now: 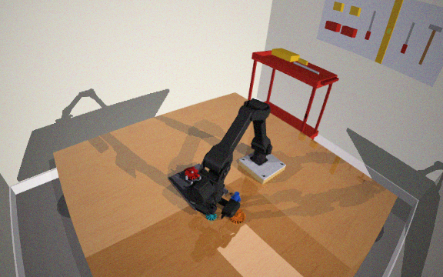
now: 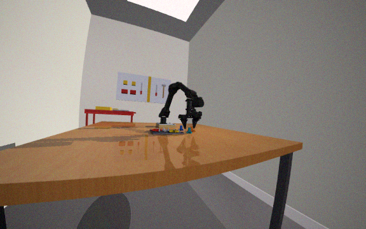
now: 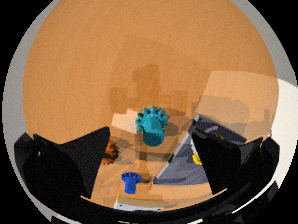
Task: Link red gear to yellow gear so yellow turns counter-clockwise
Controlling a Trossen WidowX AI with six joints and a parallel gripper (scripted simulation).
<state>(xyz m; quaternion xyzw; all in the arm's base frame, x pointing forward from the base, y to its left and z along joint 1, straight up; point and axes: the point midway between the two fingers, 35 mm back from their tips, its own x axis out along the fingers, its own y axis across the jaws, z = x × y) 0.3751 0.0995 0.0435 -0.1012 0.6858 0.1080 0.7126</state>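
- Pale walls surround a brown wood-look table (image 1: 129,227) (image 2: 91,162) (image 3: 100,60), and a red metal cart (image 1: 310,109) (image 2: 110,112) stands behind it, upper right in the top view and left of centre in the exterior one.
- Black jointed arm (image 1: 231,138) (image 2: 178,86) rises from a pale square base (image 1: 264,177) (image 2: 170,125) and bends down around mid-frame in the top view.
- Its black two-finger gripper (image 1: 217,215) (image 2: 189,128) (image 3: 152,132) points down with the fingers well apart, nothing clamped in there.
- Small teal gear with a knob-like handle (image 1: 211,217) (image 2: 189,130) (image 3: 152,125) stands on the table, mid-frame in the wrist view, pretty much between the fingertips.
- Orange toothed gear (image 1: 238,217) (image 2: 193,130) (image 3: 109,152) is lower left in the wrist shot, partly behind a finger.
- Blue gear with an upright handle (image 1: 236,197) (image 2: 181,127) (image 3: 130,182) sits bottom centre-left there.
- Flat grey board (image 1: 177,178) (image 2: 167,133) (image 3: 175,169) is lower right in that view. The red gear (image 1: 191,173) (image 2: 155,130) and yellow gear (image 2: 174,131) (image 3: 197,158) are on it; all three loose ones are off it.
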